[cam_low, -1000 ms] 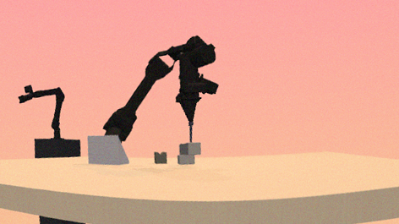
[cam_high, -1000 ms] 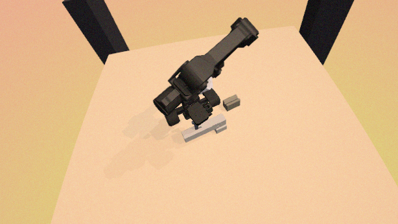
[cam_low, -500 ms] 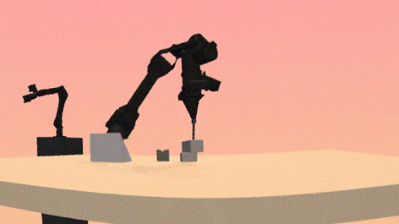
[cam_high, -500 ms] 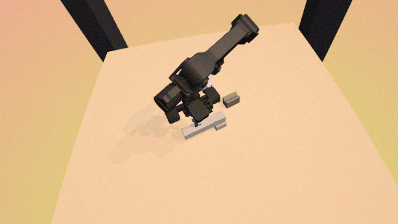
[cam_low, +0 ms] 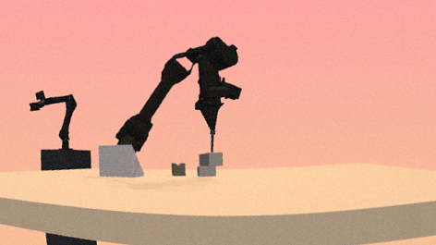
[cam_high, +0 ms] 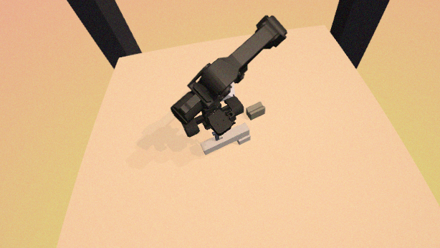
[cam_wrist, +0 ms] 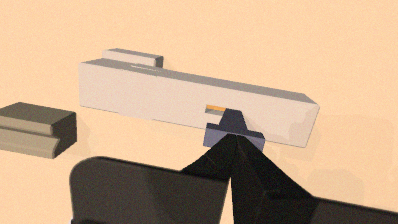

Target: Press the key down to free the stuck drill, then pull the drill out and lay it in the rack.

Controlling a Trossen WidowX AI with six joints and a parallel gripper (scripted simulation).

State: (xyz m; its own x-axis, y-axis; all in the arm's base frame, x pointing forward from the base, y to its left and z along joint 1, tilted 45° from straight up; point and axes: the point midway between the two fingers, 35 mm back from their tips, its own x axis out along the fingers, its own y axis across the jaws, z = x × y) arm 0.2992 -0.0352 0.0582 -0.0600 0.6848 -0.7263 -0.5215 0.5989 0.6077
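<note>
A long pale block (cam_high: pixel 233 136) (cam_low: pixel 211 159) (cam_wrist: pixel 150 95) has a slot in its top, with a bit of orange (cam_wrist: pixel 215 107) showing inside. I take the orange to be part of the drill; the rest of the drill is hidden. The dark blue key (cam_high: pixel 216 136) (cam_low: pixel 213 142) (cam_wrist: pixel 233 121) stands at the slot, its narrow part toward the block and its wider head up. My gripper (cam_low: pixel 213 131) (cam_wrist: pixel 233 143) is shut, its tips at the key's head. Whether they touch it is hard to tell. The olive notched rack (cam_high: pixel 256 111) (cam_low: pixel 179 170) (cam_wrist: pixel 35 131) stands apart and empty.
A small pale block (cam_high: pixel 244 140) (cam_low: pixel 206 171) (cam_wrist: pixel 131 58) sits by one end of the long block. A pale wedge-shaped block (cam_low: pixel 117 161) stands near the arm's base. A smaller dark arm (cam_low: pixel 69 118) stands on a dark box (cam_low: pixel 63 160) in the background.
</note>
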